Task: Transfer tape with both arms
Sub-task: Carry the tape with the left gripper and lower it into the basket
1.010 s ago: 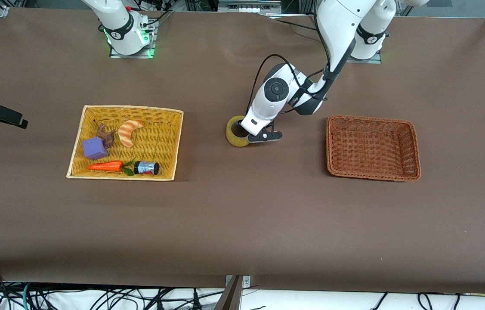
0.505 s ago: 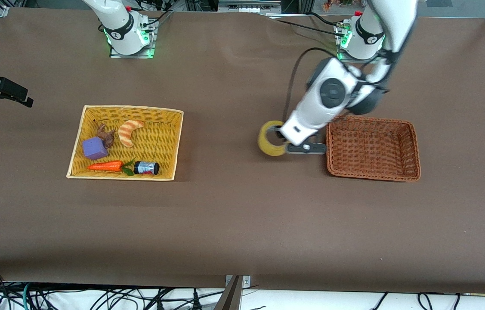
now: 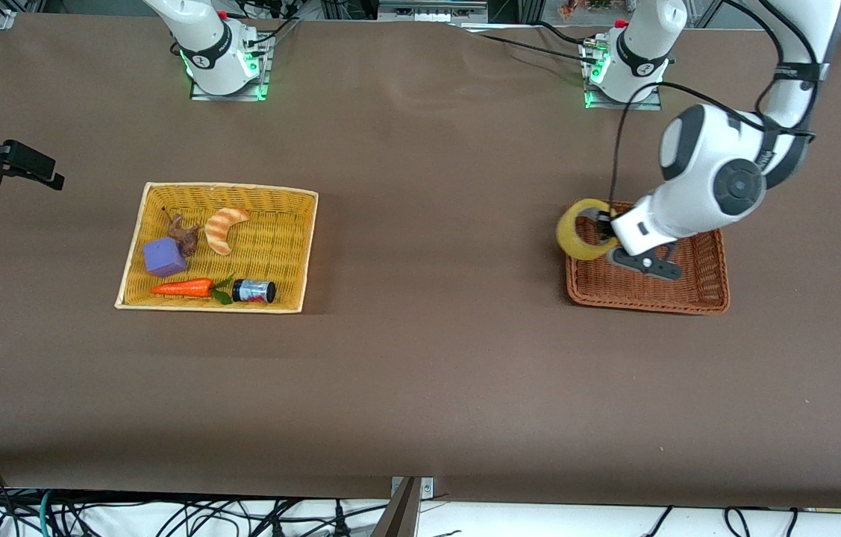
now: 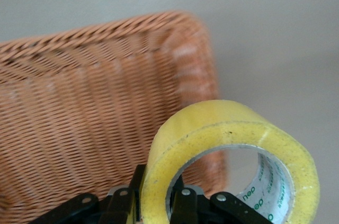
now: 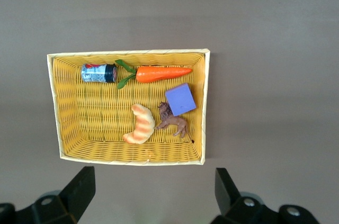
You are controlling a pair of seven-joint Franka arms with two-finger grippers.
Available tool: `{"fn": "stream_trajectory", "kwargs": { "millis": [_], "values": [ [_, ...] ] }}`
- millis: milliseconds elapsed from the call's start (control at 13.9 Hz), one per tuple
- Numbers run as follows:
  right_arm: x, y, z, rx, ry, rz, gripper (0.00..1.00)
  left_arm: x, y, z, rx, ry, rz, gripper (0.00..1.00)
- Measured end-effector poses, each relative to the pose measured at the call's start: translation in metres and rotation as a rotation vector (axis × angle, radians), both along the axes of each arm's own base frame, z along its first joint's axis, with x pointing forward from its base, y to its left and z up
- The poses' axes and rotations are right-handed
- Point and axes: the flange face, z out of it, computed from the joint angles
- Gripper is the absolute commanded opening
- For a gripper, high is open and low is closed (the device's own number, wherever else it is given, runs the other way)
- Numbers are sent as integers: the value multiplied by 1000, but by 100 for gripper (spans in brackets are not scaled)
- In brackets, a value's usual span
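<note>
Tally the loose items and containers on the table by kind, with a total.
Baskets: 2, yellow and brown
Tape rolls: 1
Croissant toys: 1
Carrot toys: 1
Purple blocks: 1
Small cans: 1
Small brown figures: 1
Total: 8

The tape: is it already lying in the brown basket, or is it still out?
Still out. The tape hangs in the air over the brown basket's edge, gripped through its ring wall by the left tool.
</note>
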Motion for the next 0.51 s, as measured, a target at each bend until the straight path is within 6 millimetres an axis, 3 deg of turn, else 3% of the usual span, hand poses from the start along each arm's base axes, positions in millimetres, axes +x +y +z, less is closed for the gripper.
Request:
{"fn": "stream_trajectory", "kwargs": {
  "millis": [72,216,433,505],
  "values": [
    [2,1,-3,-6,3,4,100,-1,23,-9,22,-12,-23,0],
    [5,0,-6,-11,9,3,100,-1,46,-26,61,-59,-42,0],
    [6,-1,-6,-13,8,1,100,2,46,-62,67,-98,-52,3],
    [6,-1,-6,-13,8,1,100,3,46,-76,69,-106,-53,13]
  ]
}}
